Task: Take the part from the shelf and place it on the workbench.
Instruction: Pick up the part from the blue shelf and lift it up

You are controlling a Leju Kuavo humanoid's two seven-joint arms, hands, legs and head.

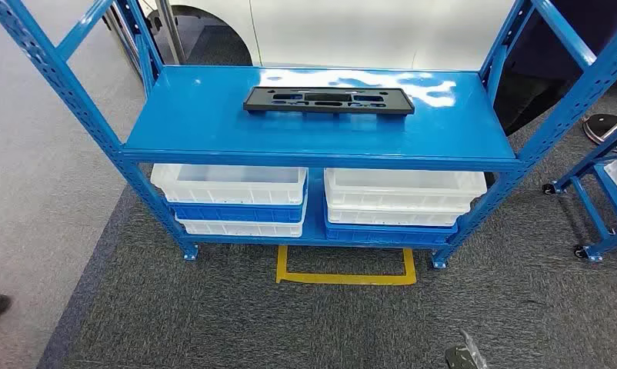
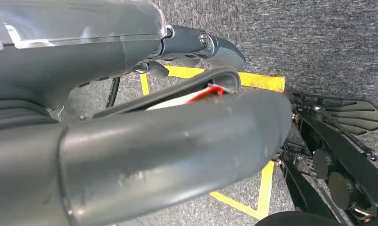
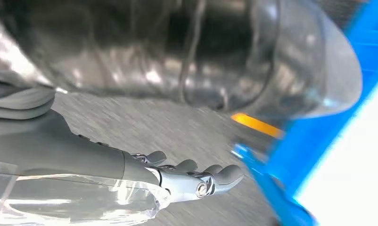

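Bins [image 1: 228, 184] in white and blue sit stacked on the lower level of the blue shelf [image 1: 213, 131]; I cannot see any contents. Black part [image 1: 328, 100] lies flat on the upper shelf board, toward the back. My right hand [image 3: 192, 179] hangs low over grey carpet beside the shelf, well apart from the part, fingers spread, holding nothing. My left hand [image 2: 196, 47] hangs above yellow floor tape [image 2: 260, 80]; I cannot tell its state.

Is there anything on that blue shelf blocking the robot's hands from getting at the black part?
Nothing visible does. The black part lies alone on the blue shelf's top deck, its front open. The right robot hand and left robot hand hang low over the carpet. The workbench can't be judged.
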